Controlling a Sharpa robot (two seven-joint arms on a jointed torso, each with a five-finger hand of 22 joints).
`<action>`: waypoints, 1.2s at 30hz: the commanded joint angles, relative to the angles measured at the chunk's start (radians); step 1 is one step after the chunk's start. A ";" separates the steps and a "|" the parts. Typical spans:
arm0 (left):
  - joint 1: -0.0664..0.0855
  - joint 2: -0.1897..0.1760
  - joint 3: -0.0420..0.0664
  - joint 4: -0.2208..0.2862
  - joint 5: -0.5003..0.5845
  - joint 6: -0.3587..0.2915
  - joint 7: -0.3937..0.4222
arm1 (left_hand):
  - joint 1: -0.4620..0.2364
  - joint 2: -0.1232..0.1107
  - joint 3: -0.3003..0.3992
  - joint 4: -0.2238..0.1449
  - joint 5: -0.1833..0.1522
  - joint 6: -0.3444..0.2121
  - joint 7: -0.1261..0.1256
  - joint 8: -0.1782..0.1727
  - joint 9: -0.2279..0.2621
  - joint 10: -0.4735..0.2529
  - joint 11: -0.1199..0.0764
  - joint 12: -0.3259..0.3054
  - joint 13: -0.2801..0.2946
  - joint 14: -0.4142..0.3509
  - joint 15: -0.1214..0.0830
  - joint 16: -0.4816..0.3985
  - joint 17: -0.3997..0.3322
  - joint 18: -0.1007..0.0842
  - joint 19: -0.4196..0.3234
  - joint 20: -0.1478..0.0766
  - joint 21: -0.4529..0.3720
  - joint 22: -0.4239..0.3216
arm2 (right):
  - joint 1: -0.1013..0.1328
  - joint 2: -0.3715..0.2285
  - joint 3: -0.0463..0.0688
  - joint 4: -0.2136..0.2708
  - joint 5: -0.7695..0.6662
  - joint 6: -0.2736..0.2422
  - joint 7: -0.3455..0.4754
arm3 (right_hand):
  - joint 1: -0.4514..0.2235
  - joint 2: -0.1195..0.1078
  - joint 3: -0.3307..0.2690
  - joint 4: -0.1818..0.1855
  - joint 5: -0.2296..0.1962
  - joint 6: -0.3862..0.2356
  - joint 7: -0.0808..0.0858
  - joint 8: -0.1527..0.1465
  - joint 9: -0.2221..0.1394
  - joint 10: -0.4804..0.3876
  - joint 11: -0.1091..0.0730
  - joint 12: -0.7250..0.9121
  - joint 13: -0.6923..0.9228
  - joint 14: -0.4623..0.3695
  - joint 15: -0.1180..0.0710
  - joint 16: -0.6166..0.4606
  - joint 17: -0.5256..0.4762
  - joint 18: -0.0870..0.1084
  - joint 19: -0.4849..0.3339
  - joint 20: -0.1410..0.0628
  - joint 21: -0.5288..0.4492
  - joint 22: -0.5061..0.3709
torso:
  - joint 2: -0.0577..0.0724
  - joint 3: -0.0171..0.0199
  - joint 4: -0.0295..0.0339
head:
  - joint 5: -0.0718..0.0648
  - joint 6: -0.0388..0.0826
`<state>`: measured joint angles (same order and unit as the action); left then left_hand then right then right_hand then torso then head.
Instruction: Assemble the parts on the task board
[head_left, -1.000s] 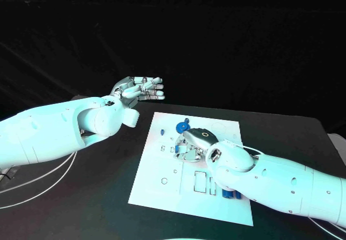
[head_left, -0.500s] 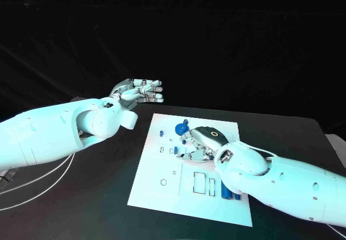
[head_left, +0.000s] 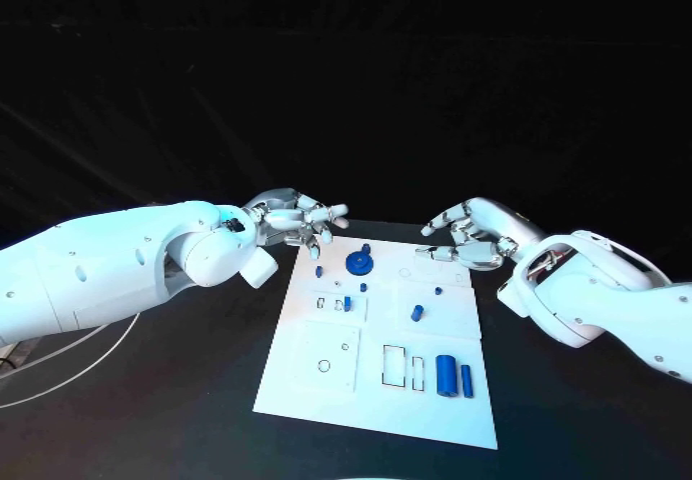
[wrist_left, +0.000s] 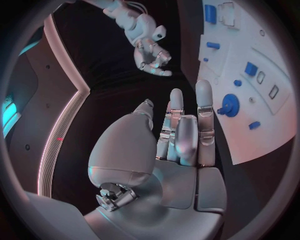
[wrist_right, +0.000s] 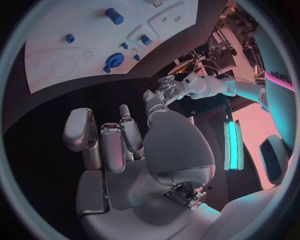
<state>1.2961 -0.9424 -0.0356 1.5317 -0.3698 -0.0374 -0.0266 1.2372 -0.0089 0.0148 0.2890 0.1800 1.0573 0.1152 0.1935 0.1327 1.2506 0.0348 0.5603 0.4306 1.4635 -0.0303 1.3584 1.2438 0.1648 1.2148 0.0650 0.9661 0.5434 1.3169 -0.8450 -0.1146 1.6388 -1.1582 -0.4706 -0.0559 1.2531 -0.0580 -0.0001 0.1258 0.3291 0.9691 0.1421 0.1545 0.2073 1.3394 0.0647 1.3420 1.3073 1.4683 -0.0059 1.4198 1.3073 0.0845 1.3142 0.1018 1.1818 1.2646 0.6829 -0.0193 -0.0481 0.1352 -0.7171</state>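
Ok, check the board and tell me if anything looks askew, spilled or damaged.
Nothing stands out. The task board lies flat on the black table, the blue gear stands near its far edge and two blue cylinders lie side by side near its near edge. The left hand and right hand hover at the far corners, holding nothing.

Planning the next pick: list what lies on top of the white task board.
On the white task board: a blue gear-shaped part, a blue cylinder beside a thinner blue bar, and several small blue pieces. The right hand covers the board's far right corner in the head view, but nothing on it is hidden.
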 joint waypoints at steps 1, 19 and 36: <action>0.001 0.019 0.000 0.006 -0.335 0.156 -0.240 | 0.003 0.018 -0.015 0.007 -0.001 0.004 -0.017 0.059 0.039 0.000 -0.010 0.253 0.230 0.043 -0.013 0.082 0.107 -0.026 0.053 -0.013 0.162 0.205 | 0.007 -0.020 -0.001 0.004 0.225 0.028 0.060 | -0.002 0.011 -0.006 0.000 0.007 0.007 -0.003 0.006 0.002 0.003 -0.006 0.002 0.005 0.038 -0.008 -0.006 0.009 0.015 0.000 -0.005 -0.006 -0.001 | -0.013 0.0060 -0.0054 | 0.001 -0.005; 0.002 0.133 -0.004 -0.014 -0.658 0.168 -0.532 | -0.039 0.037 -0.133 0.001 0.001 -0.113 -0.068 0.414 0.377 0.117 -0.056 0.764 0.781 0.074 -0.049 0.139 0.200 -0.084 0.160 -0.042 0.431 0.616 | 0.017 -0.086 -0.001 -0.002 0.217 0.027 -0.010 | -0.013 0.004 -0.030 0.006 0.015 0.001 -0.006 0.023 0.010 0.012 -0.009 0.010 0.011 0.039 -0.011 -0.014 0.002 0.017 0.000 -0.009 -0.021 -0.010 | -0.016 0.0090 -0.0062 | 0.004 -0.017; 0.028 0.229 -0.021 -0.081 -0.727 0.211 -0.566 | -0.064 0.046 -0.168 0.004 0.001 -0.155 -0.060 0.421 0.419 0.098 -0.051 0.746 0.758 0.073 -0.046 0.137 0.199 -0.088 0.164 -0.042 0.444 0.639 | 0.017 -0.106 -0.001 -0.002 0.199 0.026 -0.031 | -0.017 0.004 -0.042 0.010 0.028 -0.005 -0.007 0.032 0.014 0.013 -0.010 0.011 0.010 0.039 -0.012 -0.019 -0.002 0.018 0.000 -0.011 -0.029 -0.014 | -0.014 0.0094 -0.0035 | 0.001 -0.031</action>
<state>1.3226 -0.7211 -0.0560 1.4573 -1.0558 0.1317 -0.5742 1.1823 0.0354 -0.1461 0.2921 0.1799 0.9092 0.0564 0.6190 0.5502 1.3569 -0.0151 1.3120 1.1897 1.4655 -0.0733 1.4947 1.3078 0.0930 1.3726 0.0214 1.4058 1.1809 1.3337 -0.9494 -0.1161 1.6374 -0.9467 -0.4501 -0.0747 1.2478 -0.0528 -0.0350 0.1356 0.3544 0.9685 0.1353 0.1815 0.2196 1.3480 0.0562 1.3502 1.3081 1.4647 -0.0094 1.4051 1.3066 0.0843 1.3133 0.0956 1.1588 1.2514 0.6684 -0.0098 -0.0527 0.1340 -0.7465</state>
